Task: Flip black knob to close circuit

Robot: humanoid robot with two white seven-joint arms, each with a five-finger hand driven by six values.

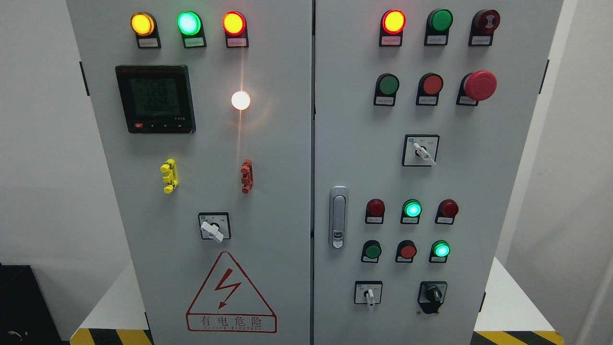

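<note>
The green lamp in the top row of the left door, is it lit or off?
Lit. The green lamp glows bright with a pale centre, between a lit amber lamp and a lit red lamp.

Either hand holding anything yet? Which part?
Nothing held that the head view shows: neither hand is in frame. The black knob, at the lower right of the cabinet door, is untouched.
</note>
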